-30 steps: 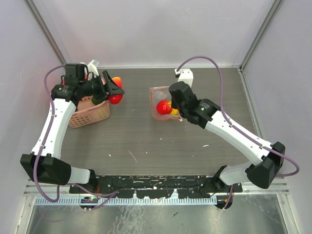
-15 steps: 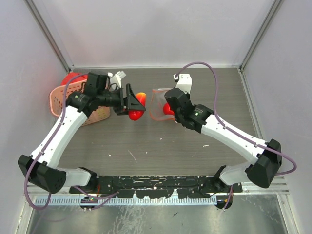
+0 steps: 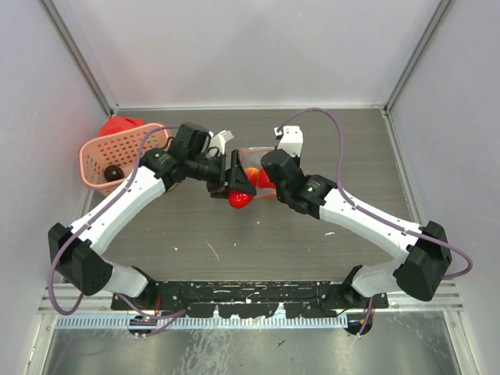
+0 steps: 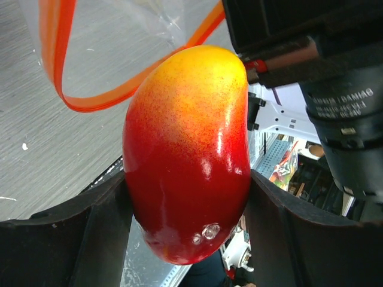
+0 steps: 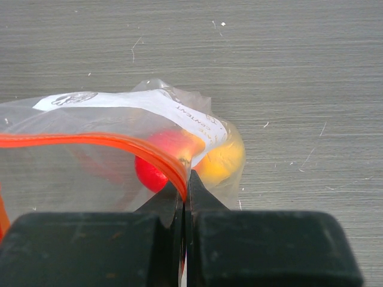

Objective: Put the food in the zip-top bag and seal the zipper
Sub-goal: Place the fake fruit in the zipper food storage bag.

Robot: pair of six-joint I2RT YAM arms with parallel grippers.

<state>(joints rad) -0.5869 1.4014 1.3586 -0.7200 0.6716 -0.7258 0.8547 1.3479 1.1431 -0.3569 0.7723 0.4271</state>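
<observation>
Here, mango (image 4: 187, 149) sits clamped inside left gripper (image 3: 239, 187), beside zip-top bag (image 5: 90, 155).

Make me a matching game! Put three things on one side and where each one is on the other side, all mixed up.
Things:
1. toy mango
2. zip-top bag
3. small dark food

Places:
A. inside the pink basket
B. pinched at its orange edge by the right hand
C. held between the fingers of the left hand

Pairs: 1-C, 2-B, 3-A
</observation>
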